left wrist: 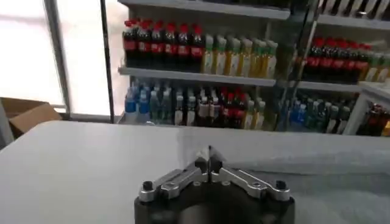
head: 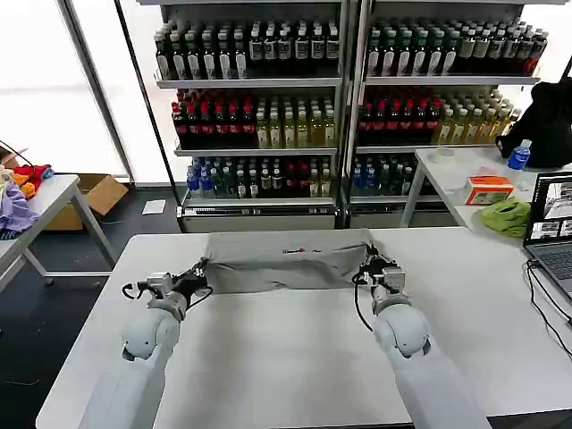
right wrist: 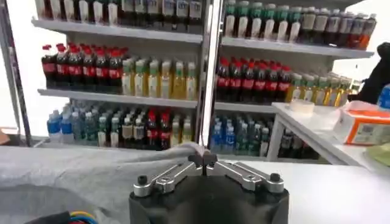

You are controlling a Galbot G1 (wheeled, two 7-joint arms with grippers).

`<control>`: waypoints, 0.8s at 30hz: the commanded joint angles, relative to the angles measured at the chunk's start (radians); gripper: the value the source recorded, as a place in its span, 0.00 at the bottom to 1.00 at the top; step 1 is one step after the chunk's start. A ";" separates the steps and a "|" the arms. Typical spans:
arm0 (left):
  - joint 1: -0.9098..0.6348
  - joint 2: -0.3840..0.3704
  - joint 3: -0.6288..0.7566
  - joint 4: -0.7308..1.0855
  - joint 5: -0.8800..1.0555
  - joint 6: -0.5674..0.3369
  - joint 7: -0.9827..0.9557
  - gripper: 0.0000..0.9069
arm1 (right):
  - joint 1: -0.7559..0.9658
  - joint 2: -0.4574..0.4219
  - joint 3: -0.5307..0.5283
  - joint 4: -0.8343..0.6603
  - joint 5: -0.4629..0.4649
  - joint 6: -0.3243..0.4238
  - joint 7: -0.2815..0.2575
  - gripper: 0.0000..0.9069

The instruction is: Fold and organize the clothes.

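A light grey shirt (head: pixel 281 265) lies as a wide folded band across the far middle of the white table (head: pixel 277 357), with a small print near its far edge. My left gripper (head: pixel 200 271) is shut on the shirt's left end. My right gripper (head: pixel 368 264) is shut on the shirt's right end. In the left wrist view the fingertips (left wrist: pixel 209 161) meet on a thin edge of the shirt (left wrist: pixel 292 153). In the right wrist view the shut gripper (right wrist: pixel 201 159) pinches a raised fold of the shirt (right wrist: pixel 91 170).
A lime-green cloth lump (head: pixel 505 217), an orange box (head: pixel 489 189), a water bottle (head: pixel 518 156) and a laptop (head: pixel 552 223) sit at the right. Shelves of drink bottles (head: pixel 340 107) stand behind the table. A side table at the left holds a purple and orange fabric heap (head: pixel 13 201).
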 commanded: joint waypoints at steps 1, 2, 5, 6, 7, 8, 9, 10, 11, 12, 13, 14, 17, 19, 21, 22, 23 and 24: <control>-0.070 -0.006 0.013 0.102 0.001 0.000 -0.005 0.00 | 0.064 0.029 -0.008 -0.112 -0.012 0.000 -0.008 0.00; -0.071 -0.009 0.014 0.104 0.002 0.001 -0.006 0.00 | 0.065 0.034 -0.014 -0.115 -0.023 -0.001 -0.009 0.00; -0.073 -0.013 0.017 0.103 0.004 0.010 -0.007 0.00 | 0.064 0.039 -0.022 -0.117 -0.031 -0.003 0.003 0.00; -0.075 -0.013 0.017 0.102 0.004 0.016 -0.011 0.00 | 0.065 0.043 -0.020 -0.121 -0.032 -0.002 0.009 0.00; -0.079 -0.013 0.015 0.099 0.003 0.027 -0.018 0.31 | 0.067 0.045 -0.017 -0.122 -0.032 -0.002 0.014 0.20; -0.081 -0.013 0.014 0.097 0.002 0.031 -0.020 0.60 | 0.068 0.046 -0.015 -0.123 -0.032 -0.004 0.017 0.64; -0.082 -0.011 0.014 0.094 0.001 0.038 -0.025 1.00 | 0.071 0.048 -0.010 -0.123 -0.029 -0.007 0.018 1.00; -0.085 -0.008 0.014 0.089 0.000 0.045 -0.027 1.00 | 0.072 0.049 -0.008 -0.121 -0.026 -0.010 0.022 1.00; -0.086 -0.007 0.014 0.086 -0.001 0.048 -0.028 1.00 | 0.072 0.050 -0.007 -0.120 -0.022 -0.011 0.024 1.00; -0.086 -0.005 0.013 0.082 -0.003 0.052 -0.033 1.00 | 0.072 0.052 -0.007 -0.116 -0.018 -0.014 0.032 1.00; -0.084 -0.003 0.011 0.074 -0.004 0.057 -0.036 1.00 | 0.071 0.053 -0.007 -0.112 -0.015 -0.014 0.039 1.00; -0.082 -0.002 0.011 0.068 -0.007 0.057 -0.039 1.00 | 0.070 0.054 -0.007 -0.104 -0.007 -0.017 0.047 1.00; -0.067 0.004 0.007 0.043 -0.008 0.058 -0.046 1.00 | 0.071 0.063 -0.003 -0.088 0.031 -0.032 0.077 1.00; -0.050 0.009 0.003 0.024 -0.007 0.059 -0.051 1.00 | 0.072 0.070 -0.002 -0.073 0.080 -0.047 0.113 1.00; -0.031 0.014 -0.004 0.011 -0.006 0.059 -0.054 1.00 | 0.067 0.063 -0.004 -0.051 0.083 -0.055 0.119 1.00; -0.017 0.017 -0.011 -0.014 -0.005 0.060 -0.056 1.00 | 0.060 0.057 -0.004 -0.033 0.083 -0.067 0.120 1.00; -0.003 0.022 -0.013 -0.028 -0.003 0.060 -0.056 1.00 | 0.050 0.050 -0.004 -0.009 0.083 -0.077 0.126 1.00; 0.012 0.027 -0.016 -0.050 -0.003 0.060 -0.055 1.00 | 0.037 0.034 -0.005 0.021 0.081 -0.091 0.132 1.00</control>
